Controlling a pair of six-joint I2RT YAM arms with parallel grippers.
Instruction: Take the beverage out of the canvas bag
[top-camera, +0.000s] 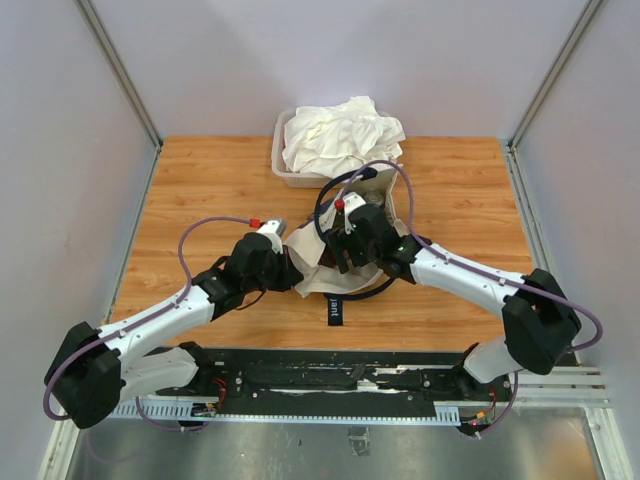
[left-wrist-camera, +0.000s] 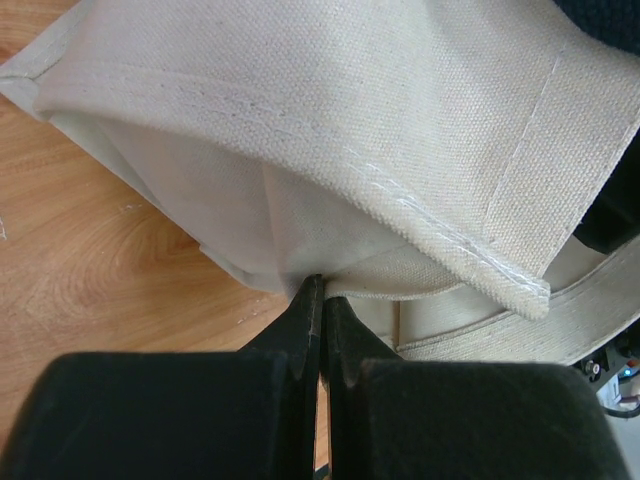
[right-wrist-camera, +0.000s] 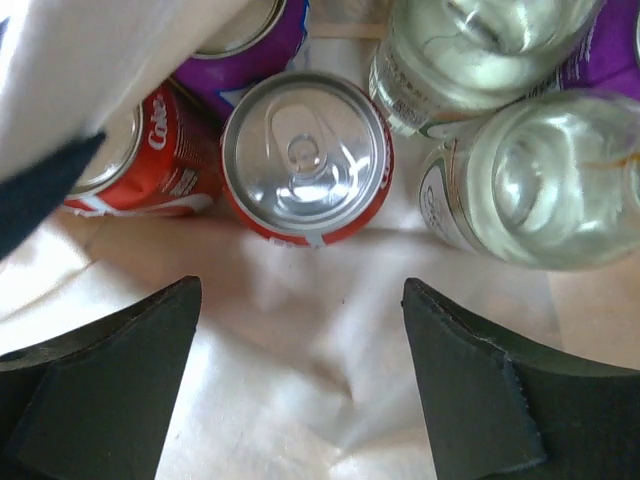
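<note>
A cream canvas bag (top-camera: 312, 272) lies slumped near the middle of the wooden counter (top-camera: 200, 180). Behind it, at the middle of the far edge, a clear plastic tub (top-camera: 278, 160) holds a heap of white cloth (top-camera: 340, 135).

The left gripper (left-wrist-camera: 318, 297) is clenched on a fold of the bag's cloth just under the stitched rim, with the fabric pinched between its black fingers. The right gripper (right-wrist-camera: 300, 380) is inside the bag's mouth, its jaws spread wide with nothing between them.

The right wrist view shows several drinks lying on the pale lining. A red can (right-wrist-camera: 305, 155) points its silver top and pull tab at the camera, straight ahead of the open jaws. A second red can (right-wrist-camera: 150, 165) lies close against its left side and a purple can (right-wrist-camera: 255, 35) sits beyond. Two clear bottles (right-wrist-camera: 525, 180) crowd in just beside it on the right.

The step in hand looks like closing in on one drink, and the facing red can seems the easiest pick. The right gripper should probably advance straight along the can's axis so a finger passes each side of the body, then squeeze below the rim and not on the lid. The gaps to the neighbours are narrow, so a slow approach would avoid shoving them deeper. The left pinch should hold firm so the lip does not sag, and the can should come out along the line of the mouth
</note>
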